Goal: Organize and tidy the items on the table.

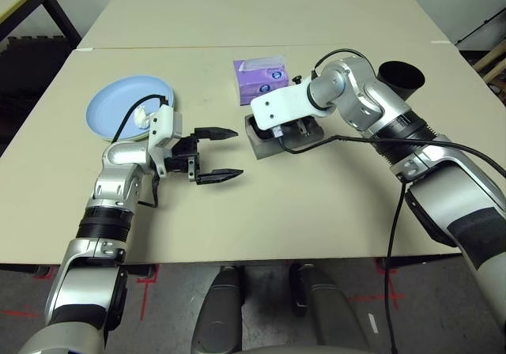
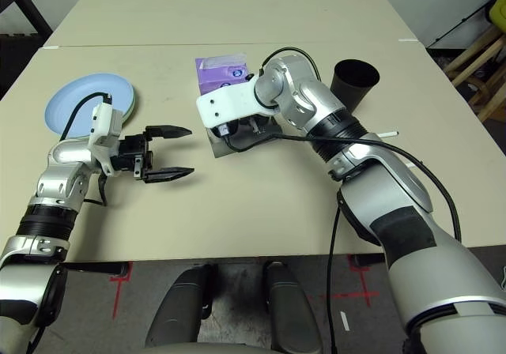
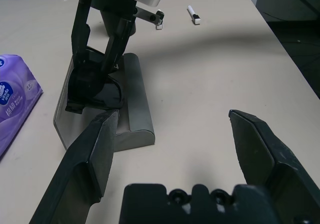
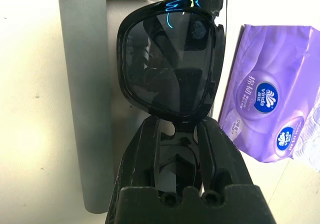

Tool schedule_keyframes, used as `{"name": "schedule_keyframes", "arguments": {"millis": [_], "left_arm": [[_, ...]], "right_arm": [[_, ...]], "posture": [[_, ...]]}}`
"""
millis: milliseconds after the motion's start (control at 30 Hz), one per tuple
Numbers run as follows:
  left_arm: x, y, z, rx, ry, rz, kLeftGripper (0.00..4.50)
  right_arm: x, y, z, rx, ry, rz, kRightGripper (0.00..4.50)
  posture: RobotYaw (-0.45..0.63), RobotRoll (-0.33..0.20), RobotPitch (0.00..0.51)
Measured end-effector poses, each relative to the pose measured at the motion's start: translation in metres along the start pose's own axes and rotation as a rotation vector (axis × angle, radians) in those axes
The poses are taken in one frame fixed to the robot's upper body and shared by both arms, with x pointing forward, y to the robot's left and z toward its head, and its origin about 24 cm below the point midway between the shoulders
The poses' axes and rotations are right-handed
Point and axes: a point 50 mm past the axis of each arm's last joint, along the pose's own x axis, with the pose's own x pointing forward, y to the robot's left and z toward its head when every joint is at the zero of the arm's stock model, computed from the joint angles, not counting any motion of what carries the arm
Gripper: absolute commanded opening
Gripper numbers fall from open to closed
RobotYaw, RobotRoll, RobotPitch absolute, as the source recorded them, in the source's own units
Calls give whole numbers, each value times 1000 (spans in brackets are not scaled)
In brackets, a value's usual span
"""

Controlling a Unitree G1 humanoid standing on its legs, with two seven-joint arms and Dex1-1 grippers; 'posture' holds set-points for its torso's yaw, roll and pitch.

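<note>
The grey glasses case (image 1: 265,142) lies open in the middle of the table (image 1: 316,212). My right gripper (image 4: 177,126) is shut on the black sunglasses (image 4: 172,54) and holds them just over the open case, lens down toward its tray. The sunglasses (image 3: 95,91) and the case (image 3: 132,109) sit straight ahead of my left gripper (image 1: 225,155). It hovers open and empty a short way left of the case. The purple tissue box (image 1: 261,79) lies just behind the case. Far left, the light blue plate (image 1: 118,105) rests on a pale green rim (image 2: 131,97).
A black tapered cup (image 1: 401,76) stands at the right behind my right forearm. A white pen (image 2: 387,135) lies near the right edge of the table. A cable hangs from my right arm across the near right part. A second table adjoins at the back.
</note>
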Motion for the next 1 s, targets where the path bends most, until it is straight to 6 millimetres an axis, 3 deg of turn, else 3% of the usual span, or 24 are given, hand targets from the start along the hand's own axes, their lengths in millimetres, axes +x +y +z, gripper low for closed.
{"name": "schedule_keyframes", "arguments": {"millis": [1000], "left_arm": [[-1, -1, -1, -7, 3, 0, 4500]], "right_arm": [[19, 15, -1, 25, 21, -22, 1129]], "posture": [[138, 0, 206]]}}
